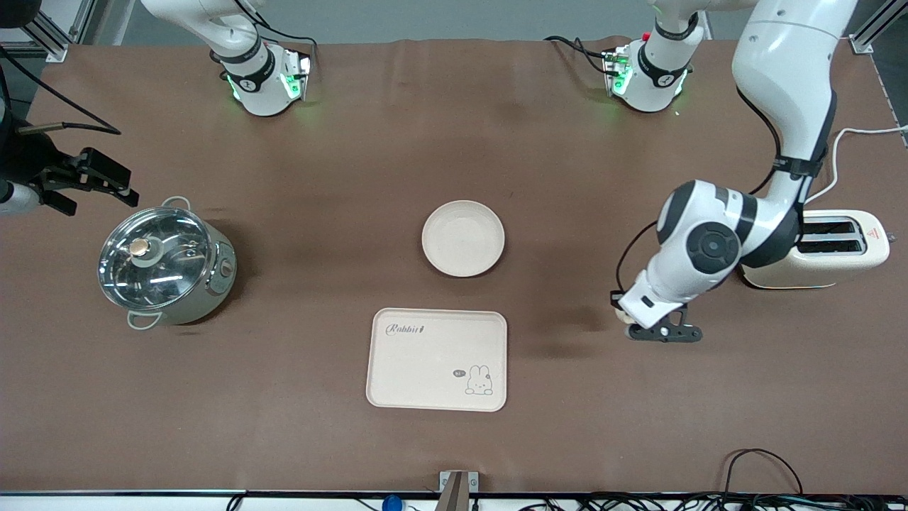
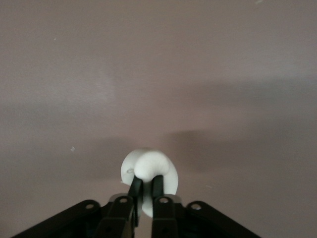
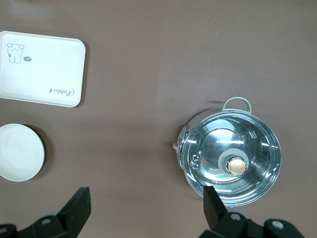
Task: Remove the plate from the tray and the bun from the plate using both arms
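Note:
The round cream plate (image 1: 463, 238) lies on the brown table near its middle, farther from the front camera than the rabbit tray; it also shows in the right wrist view (image 3: 20, 151). My left gripper (image 1: 663, 332) hangs low over bare table between the tray and the toaster. In the left wrist view my left gripper (image 2: 147, 182) is shut on the small white bun (image 2: 151, 166), which bulges out past the fingertips. My right gripper (image 1: 92, 177) is open and empty, up above the table beside the steel pot; in its own view it (image 3: 146, 203) is over bare table.
A cream rectangular tray (image 1: 437, 359) with a rabbit drawing lies nearer the front camera than the plate. A steel pot (image 1: 164, 262) with a glass lid stands toward the right arm's end. A cream toaster (image 1: 830, 248) stands toward the left arm's end.

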`<state>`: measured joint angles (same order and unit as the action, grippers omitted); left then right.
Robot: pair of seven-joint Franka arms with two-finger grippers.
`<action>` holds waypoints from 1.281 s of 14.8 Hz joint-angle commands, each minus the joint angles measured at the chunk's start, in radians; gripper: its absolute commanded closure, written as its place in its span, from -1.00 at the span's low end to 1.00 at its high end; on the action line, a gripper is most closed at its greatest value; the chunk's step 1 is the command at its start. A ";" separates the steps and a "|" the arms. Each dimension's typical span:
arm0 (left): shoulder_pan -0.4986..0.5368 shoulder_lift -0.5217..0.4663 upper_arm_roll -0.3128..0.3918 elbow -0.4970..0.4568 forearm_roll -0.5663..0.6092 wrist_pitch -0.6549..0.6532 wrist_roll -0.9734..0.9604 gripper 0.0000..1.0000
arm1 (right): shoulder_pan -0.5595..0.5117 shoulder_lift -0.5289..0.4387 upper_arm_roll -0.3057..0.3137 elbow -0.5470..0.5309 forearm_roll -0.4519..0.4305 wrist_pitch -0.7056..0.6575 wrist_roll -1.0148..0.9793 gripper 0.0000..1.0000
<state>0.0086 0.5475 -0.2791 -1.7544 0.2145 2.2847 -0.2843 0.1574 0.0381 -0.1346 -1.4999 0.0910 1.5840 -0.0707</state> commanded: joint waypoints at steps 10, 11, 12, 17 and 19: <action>0.056 -0.121 -0.017 0.084 -0.003 -0.103 0.043 -1.00 | 0.040 0.039 -0.002 0.018 -0.008 0.007 0.014 -1.00; 0.065 -0.165 -0.017 0.084 -0.006 -0.157 0.050 -1.00 | 0.042 0.040 -0.002 0.018 -0.007 0.011 0.014 -1.00; 0.068 -0.210 -0.017 0.084 -0.006 -0.203 0.051 -1.00 | 0.042 0.043 -0.002 0.018 -0.005 0.016 0.014 -1.00; 0.068 -0.375 -0.008 0.078 -0.049 -0.366 0.079 -1.00 | 0.074 0.062 -0.002 0.018 -0.007 0.045 0.017 -1.00; 0.056 -0.466 0.012 0.081 -0.101 -0.437 0.099 -1.00 | 0.091 0.071 -0.002 0.029 -0.008 0.047 0.063 -1.00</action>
<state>0.0654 0.1792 -0.2842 -1.6416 0.1613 1.9070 -0.2204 0.2226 0.0936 -0.1319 -1.4980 0.0915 1.6318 -0.0587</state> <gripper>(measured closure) 0.000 0.000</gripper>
